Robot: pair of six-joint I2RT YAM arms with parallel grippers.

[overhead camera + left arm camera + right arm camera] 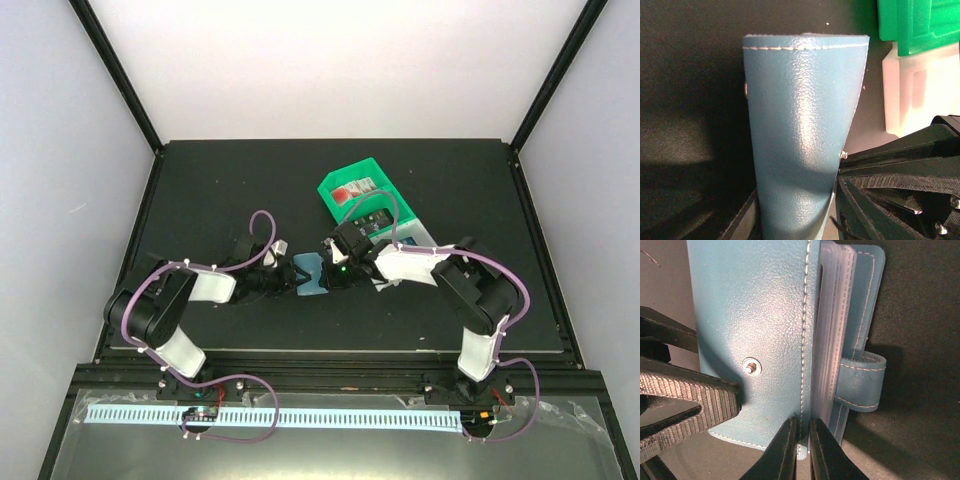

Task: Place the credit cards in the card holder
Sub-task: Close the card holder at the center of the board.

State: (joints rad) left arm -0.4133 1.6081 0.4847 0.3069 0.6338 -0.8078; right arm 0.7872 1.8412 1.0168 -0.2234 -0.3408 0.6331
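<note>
The left arm and right arm are rocking black joints and white shells, purple cables are looping behind the jaws, and black ribbed pads are lining the fingers.

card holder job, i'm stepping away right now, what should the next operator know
Right gripper: jaws shut on the card holder at its near edge.
Left gripper: jaws straddle the holder's cover; firm grip unclear.
Credit cards: in the green bin behind the holder.
Done: holder held partly open between both arms.
Left: no card seen in the sleeves; all to load.
</note>
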